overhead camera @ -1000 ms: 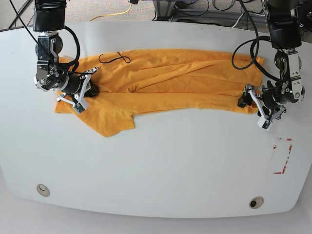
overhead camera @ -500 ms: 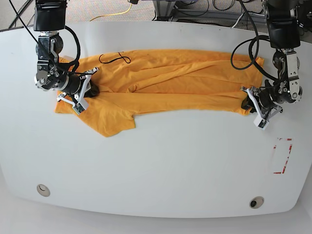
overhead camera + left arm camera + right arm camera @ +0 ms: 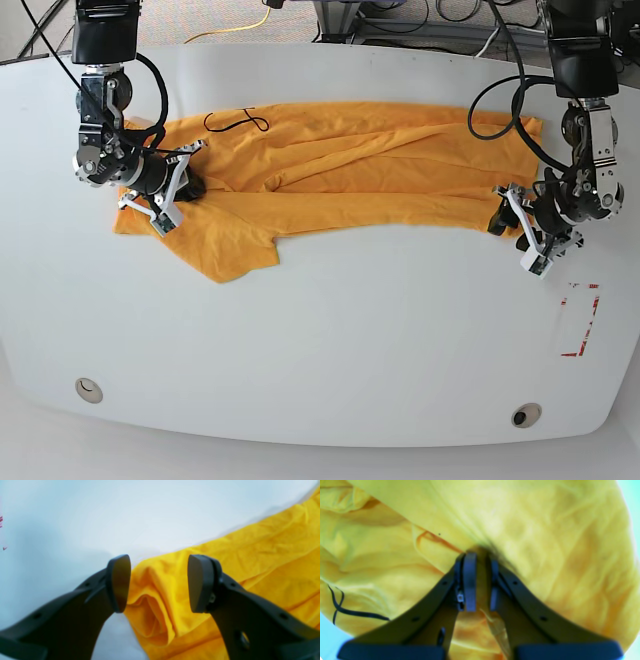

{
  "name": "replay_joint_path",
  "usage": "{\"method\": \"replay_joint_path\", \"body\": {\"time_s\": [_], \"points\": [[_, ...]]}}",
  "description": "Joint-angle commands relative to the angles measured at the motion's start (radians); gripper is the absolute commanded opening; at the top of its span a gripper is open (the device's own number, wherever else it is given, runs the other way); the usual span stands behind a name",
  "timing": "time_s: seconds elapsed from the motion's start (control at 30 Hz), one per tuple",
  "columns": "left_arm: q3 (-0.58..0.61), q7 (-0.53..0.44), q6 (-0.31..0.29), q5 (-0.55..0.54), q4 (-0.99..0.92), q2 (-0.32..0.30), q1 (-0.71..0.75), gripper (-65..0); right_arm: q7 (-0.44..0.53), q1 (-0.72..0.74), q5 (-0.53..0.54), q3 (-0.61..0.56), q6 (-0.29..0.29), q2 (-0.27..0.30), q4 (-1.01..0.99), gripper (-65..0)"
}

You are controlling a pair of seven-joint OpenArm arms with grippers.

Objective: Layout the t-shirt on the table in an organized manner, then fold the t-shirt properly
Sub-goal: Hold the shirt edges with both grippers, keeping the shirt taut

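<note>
The t-shirt (image 3: 330,180) lies stretched across the far half of the table (image 3: 330,340), a long orange band running from one arm to the other, with a sleeve flap hanging toward the near side and the small black line drawing (image 3: 236,121) up by the far edge.

Over on the left arm's end, the left gripper (image 3: 528,234) has its jaws parted again. A second ago they stood wide at the shirt's corner, half a second ago they had pinched in close, and now they are apart once more. In the left wrist view the left gripper (image 3: 159,583) straddles a bunched fold of the shirt corner, the cloth humped up between the two pads (image 3: 119,582). One pad sits right at the cloth's edge; the other is over the cloth. Nothing is clamped. The corner itself rests on the table, about where it was before.

The right gripper (image 3: 165,196) has not budged in the base view across all three moments. It is closed on the shirt near the sleeve end. The right wrist view shows the right gripper (image 3: 480,582) with its fingers (image 3: 469,582) drawn narrow, a ridge of yellow fabric pinched up between them, so it is holding the shirt.

The red-tape outline (image 3: 580,320) sits on bare table near the left arm, apart from the cloth.
</note>
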Motion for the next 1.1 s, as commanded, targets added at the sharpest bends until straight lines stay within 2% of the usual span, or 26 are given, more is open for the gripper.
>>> {"method": "replay_joint_path", "body": {"time_s": [0.0,0.5,0.93,1.07], "points": [[-0.006,-0.016,-0.003,-0.009,0.018,-0.02,-0.017,-34.4,-0.038,0.0,-0.032,0.0,-0.005,0.007,0.002,-57.7],[-0.005,0.003,-0.003,-0.008,0.009,-0.02,-0.018,-35.6,-0.038,0.003,-0.032,0.001,-0.005,0.009,0.002,-57.7],[-0.003,-0.002,-0.003,-0.008,-0.086,-0.02,-0.037,-36.0,-0.038,0.005,-0.032,0.001,-0.005,0.009,0.002,-57.7],[-0.003,-0.002,-0.003,-0.008,-0.086,-0.02,-0.038,-40.3,-0.041,0.015,-0.032,0.001,-0.005,0.009,0.002,-57.7]]}}
